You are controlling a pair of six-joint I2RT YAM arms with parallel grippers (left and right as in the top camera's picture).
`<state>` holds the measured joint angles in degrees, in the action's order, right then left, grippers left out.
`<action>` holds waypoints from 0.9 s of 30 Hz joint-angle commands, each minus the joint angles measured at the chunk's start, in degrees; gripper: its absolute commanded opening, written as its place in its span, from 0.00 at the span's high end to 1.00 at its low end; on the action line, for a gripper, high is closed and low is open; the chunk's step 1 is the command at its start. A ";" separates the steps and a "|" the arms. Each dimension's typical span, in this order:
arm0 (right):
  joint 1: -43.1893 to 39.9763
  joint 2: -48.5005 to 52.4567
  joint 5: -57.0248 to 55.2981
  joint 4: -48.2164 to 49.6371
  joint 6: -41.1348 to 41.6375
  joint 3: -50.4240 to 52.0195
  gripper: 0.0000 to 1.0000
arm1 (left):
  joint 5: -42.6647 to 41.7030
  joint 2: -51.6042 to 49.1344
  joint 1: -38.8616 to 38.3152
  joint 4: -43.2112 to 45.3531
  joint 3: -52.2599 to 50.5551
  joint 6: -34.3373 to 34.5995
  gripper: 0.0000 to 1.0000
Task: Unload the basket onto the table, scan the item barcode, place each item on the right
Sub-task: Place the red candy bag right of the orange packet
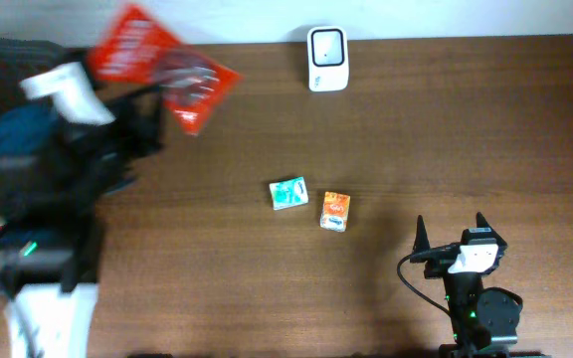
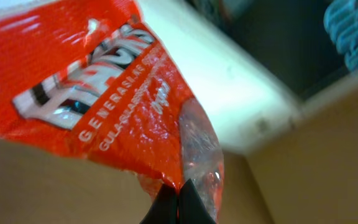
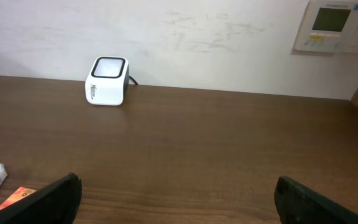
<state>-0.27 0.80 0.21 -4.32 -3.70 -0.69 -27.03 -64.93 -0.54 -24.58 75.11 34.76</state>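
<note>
The left jaws pinch a red packet (image 1: pixel 157 62) by its edge, aloft left of the scanner (image 1: pixel 326 58), likely to let the packet go soon. The right jaws gape empty, well apart.

The wooden table (image 1: pixel 416 119) carries a white scanner (image 1: pixel 326 59), teal carton (image 1: pixel 288 194) and orange carton (image 1: pixel 334 211).

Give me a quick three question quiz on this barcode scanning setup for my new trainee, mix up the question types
1. True or false: the left gripper is shut on the red packet.
2. Which box lies nearer the right gripper? A: teal box. B: orange box.
3. Fill in: the right gripper is ___ and holds nothing.

Key: 1 true; 2 B; 3 open.
</note>
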 commanded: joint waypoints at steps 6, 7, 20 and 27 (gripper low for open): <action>0.42 -0.33 -0.28 -0.28 -0.37 0.37 0.02 | -0.15 -26.88 -24.92 1.09 0.35 -0.07 1.00; 0.44 -0.33 -0.28 -0.28 -0.37 0.37 0.01 | -0.15 -30.03 -26.75 1.79 0.35 -0.07 1.00; 0.42 -0.33 -0.28 -0.28 -0.37 0.37 0.01 | 8.02 -47.58 -40.44 15.93 0.35 -0.07 0.60; 0.44 -0.33 -0.28 -0.28 -0.37 0.37 0.01 | 10.69 -44.13 -37.05 0.20 10.78 -10.19 0.47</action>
<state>-0.27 0.80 0.21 -4.32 -3.70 -0.69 -19.64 -111.57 -39.77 -16.34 78.06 31.11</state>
